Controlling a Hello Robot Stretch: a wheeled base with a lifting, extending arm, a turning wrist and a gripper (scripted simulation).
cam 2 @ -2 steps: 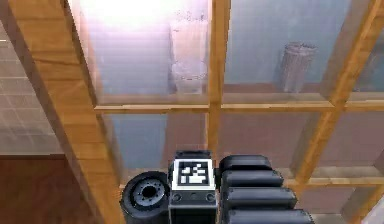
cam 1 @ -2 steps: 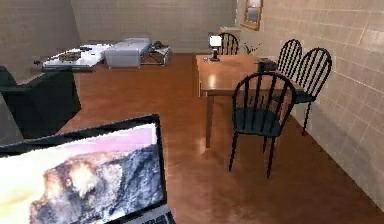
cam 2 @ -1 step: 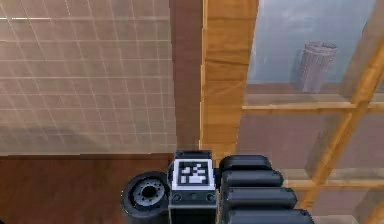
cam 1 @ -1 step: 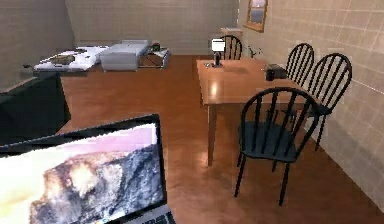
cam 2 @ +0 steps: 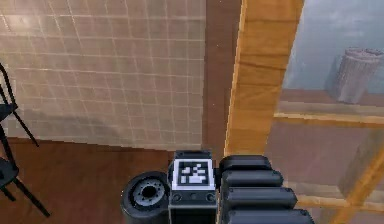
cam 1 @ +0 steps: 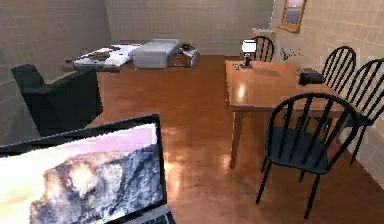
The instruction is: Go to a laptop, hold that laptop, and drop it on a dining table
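An open laptop (cam 1: 85, 175) with a rocky picture on its screen sits very near, at the forward view's bottom left. The wooden dining table (cam 1: 262, 88) stands to the right of the middle, a short way ahead. It carries a small white-topped object (cam 1: 246, 55) and a dark object (cam 1: 312, 75). In the arm side view, the arm's white marker square (cam 2: 195, 172) and the gripper's dark body (cam 2: 146, 196) rise from the bottom edge. The gripper's far end cannot be made out, so I cannot tell whether it holds anything.
Black chairs (cam 1: 305, 140) (cam 1: 338, 65) (cam 1: 262, 45) ring the table. A dark armchair (cam 1: 55, 95) stands at the left, and low furniture with white boxes (cam 1: 150, 52) at the back. Brown wooden floor lies between. The arm side view has a tiled wall (cam 2: 100, 70), a wooden frame (cam 2: 262, 80) and chair legs (cam 2: 10, 150).
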